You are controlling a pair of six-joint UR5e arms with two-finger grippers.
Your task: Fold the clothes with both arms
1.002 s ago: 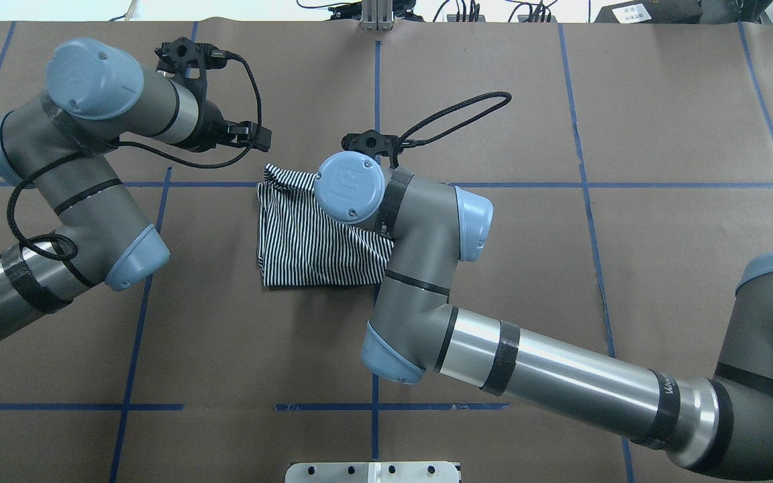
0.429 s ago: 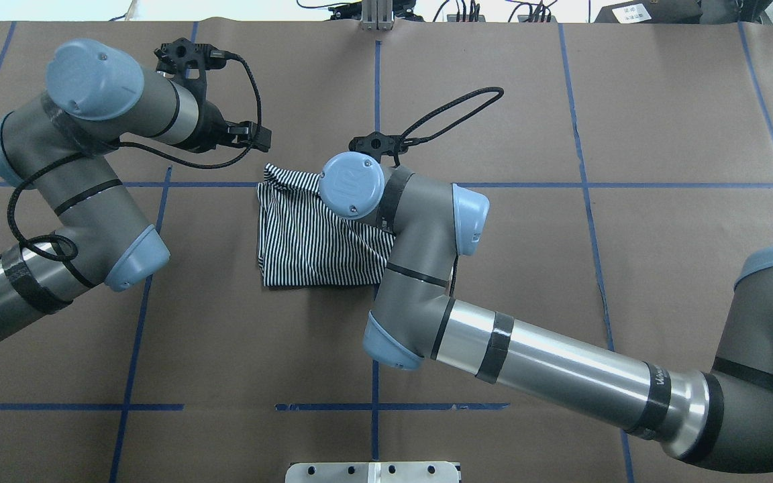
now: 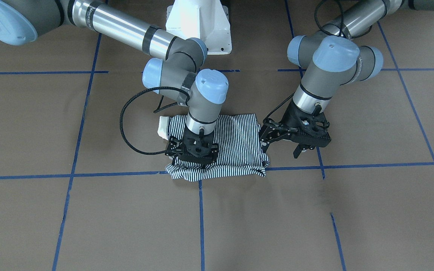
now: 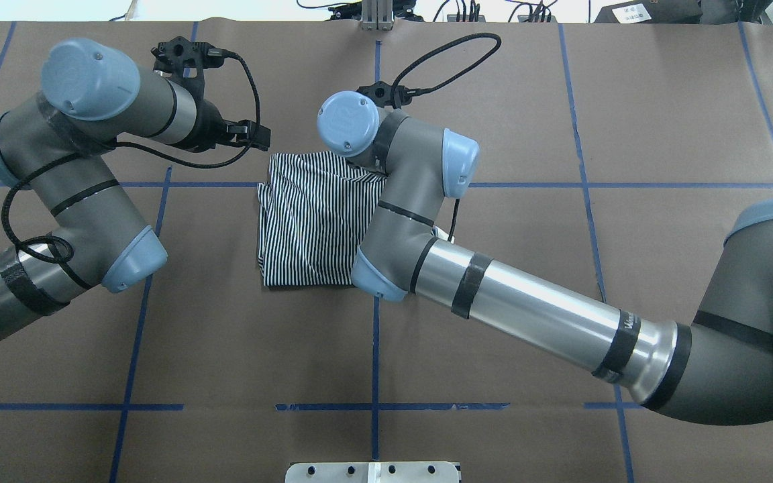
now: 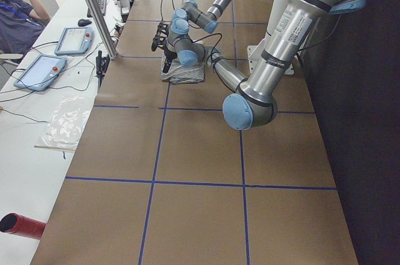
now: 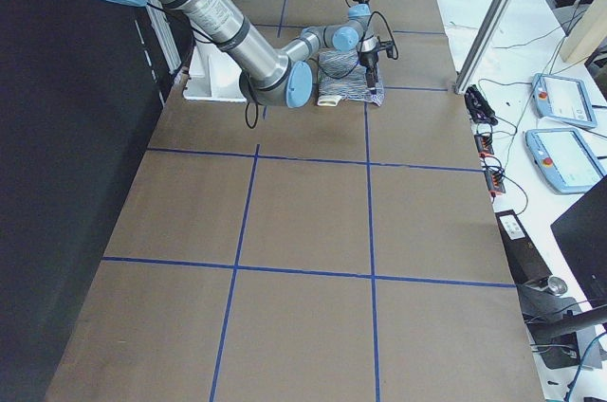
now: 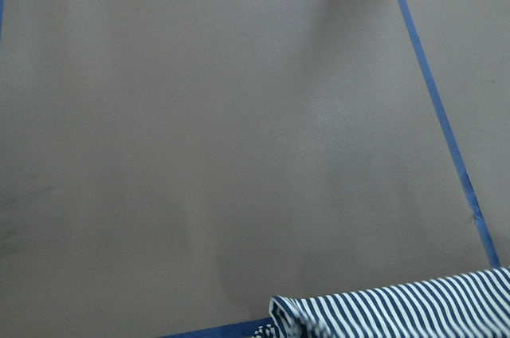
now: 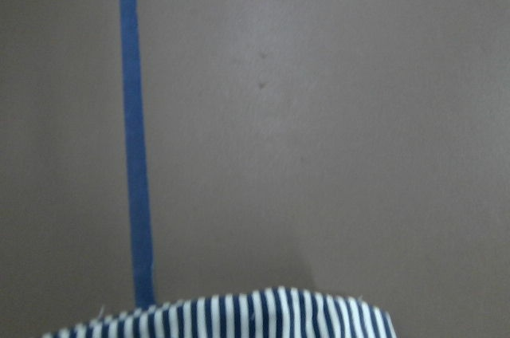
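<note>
The striped polo shirt (image 4: pixel 309 221) lies as a folded bundle at the table's middle, also in the front view (image 3: pixel 236 146). Its cream collar (image 3: pixel 163 128) peeks out on one side. My right gripper (image 3: pixel 192 152) points down onto the shirt's far edge, fingers wide open; its wrist view shows a striped hem (image 8: pixel 239 314) at the bottom. My left gripper (image 3: pixel 281 148) hangs open and empty just beside the shirt's left edge, a little above the table. Its wrist view shows a shirt corner (image 7: pixel 398 310).
Blue tape lines (image 4: pixel 374 87) divide the brown table cover. The white pedestal base (image 3: pixel 198 26) stands behind the shirt. A metal plate (image 4: pixel 373 471) sits at the near edge. An operator's bench with tablets (image 5: pixel 72 40) runs along the far side.
My right wrist has moved toward the table's far side, drawing the shirt's upper layer with it, so the stripes now reach farther out. The left arm has barely moved.
</note>
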